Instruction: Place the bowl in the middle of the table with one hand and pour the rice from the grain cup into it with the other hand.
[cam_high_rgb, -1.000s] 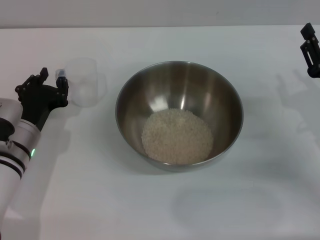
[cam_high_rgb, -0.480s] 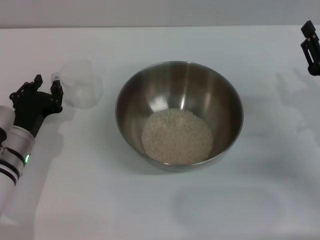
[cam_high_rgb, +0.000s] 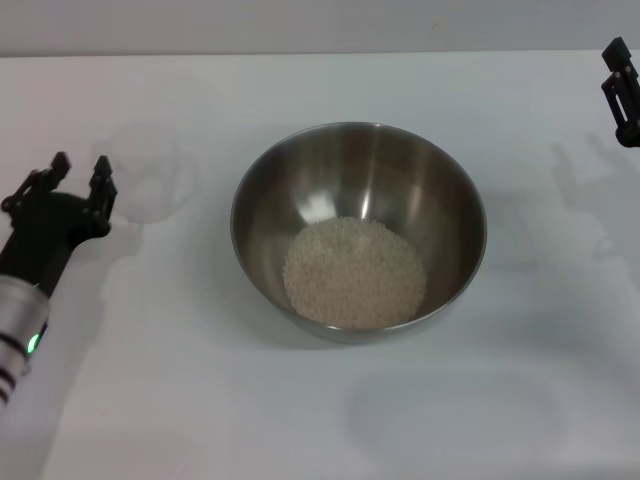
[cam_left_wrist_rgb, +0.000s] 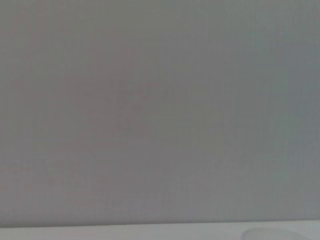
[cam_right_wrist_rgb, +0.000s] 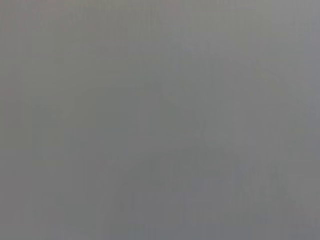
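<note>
Sitting: bowl (cam_high_rgb: 359, 228) at table (cam_high_rgb: 200, 400) centre, upright, rim clear all round.
Rice: pale heap (cam_high_rgb: 354, 272) in bowl bottom, toward near wall; none seen on tabletop.
L gripper: (cam_high_rgb: 78, 186) at 9 o'clock of bowl, near table's left edge, fingers spread, nothing between them; silver arm runs off toward 7 o'clock w/ green ring light.
Grain cup: (cam_high_rgb: 146, 172) upright at approx 10 o'clock of bowl, just beside L gripper's fingertip, apart from bowl; looks empty.
R gripper: (cam_high_rgb: 621, 95) far off at 2 o'clock, at frame edge, only partly seen; can't tell if fingers are apart or together.
Wrist views: R blank grey, no detail; L grey w/ white table edge and faint rounded outline at bottom.
</note>
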